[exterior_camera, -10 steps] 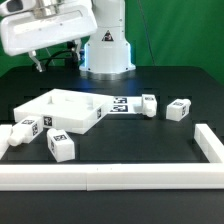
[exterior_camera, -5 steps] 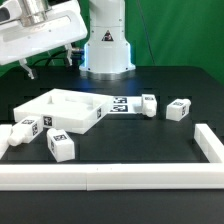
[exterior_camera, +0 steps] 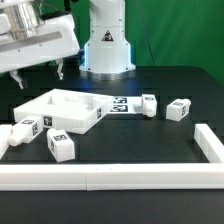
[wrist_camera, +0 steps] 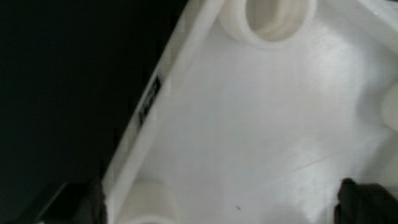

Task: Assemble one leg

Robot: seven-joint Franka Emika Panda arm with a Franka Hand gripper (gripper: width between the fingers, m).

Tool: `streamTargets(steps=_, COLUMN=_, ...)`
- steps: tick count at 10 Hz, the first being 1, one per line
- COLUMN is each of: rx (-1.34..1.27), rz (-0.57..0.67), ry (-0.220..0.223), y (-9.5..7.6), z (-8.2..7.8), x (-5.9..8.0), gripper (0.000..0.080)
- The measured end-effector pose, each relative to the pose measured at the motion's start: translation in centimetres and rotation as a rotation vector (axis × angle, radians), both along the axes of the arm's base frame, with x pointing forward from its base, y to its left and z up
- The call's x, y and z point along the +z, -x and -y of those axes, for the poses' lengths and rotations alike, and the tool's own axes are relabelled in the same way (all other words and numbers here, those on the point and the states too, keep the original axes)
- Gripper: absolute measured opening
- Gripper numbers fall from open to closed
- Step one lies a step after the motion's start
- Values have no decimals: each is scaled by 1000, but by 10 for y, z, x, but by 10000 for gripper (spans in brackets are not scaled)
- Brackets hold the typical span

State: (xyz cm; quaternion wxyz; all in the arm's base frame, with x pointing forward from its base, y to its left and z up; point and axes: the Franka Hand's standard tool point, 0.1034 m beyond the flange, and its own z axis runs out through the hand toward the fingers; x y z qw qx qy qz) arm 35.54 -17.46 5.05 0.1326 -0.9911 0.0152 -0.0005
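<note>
Several legs lie loose on the black table: one [exterior_camera: 148, 104] and another [exterior_camera: 179, 110] at the exterior view's right, one [exterior_camera: 60, 146] in front of the panel, one [exterior_camera: 25, 129] at the left. The large white square panel [exterior_camera: 62, 111] lies at centre left. My gripper [exterior_camera: 38, 77] hangs open and empty above the panel's far left part, touching nothing. In the wrist view the panel [wrist_camera: 249, 120] with a round hole [wrist_camera: 276, 18] fills the picture. The gripper [wrist_camera: 214, 205] stands wide open over it, with its dark fingertips [wrist_camera: 365, 200] at either side. No leg shows in the wrist view.
The marker board [exterior_camera: 121, 105] lies just right of the panel. A white L-shaped barrier [exterior_camera: 100, 178] runs along the front and up the exterior view's right side [exterior_camera: 210, 145]. The robot base [exterior_camera: 105, 45] stands at the back.
My gripper has come down and moved toward the exterior view's left, closer over the panel. It stays open. The parts on the table have not moved.
</note>
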Motion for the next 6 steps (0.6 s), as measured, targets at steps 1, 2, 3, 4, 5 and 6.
streamTargets(steps=1, rx=27, rz=14, ry=-8, y=1, z=11, x=-9, gripper=649)
streamTargets(steps=2, rx=12, rz=6, ry=-7, y=1, z=12, x=-9, gripper=649)
streamTargets(steps=3, rx=14, rz=7, ry=-7, y=0, z=11, x=-8, gripper=649)
streamTargets(steps=4, rx=13, rz=7, ry=-7, y=1, z=11, x=-9, gripper=649)
streamTargets(steps=5, rx=13, rz=6, ry=-7, y=1, z=11, x=-9, gripper=649)
streamTargets(steps=6, rx=13, rz=3, ry=-7, y=2, z=11, x=-10, gripper=649)
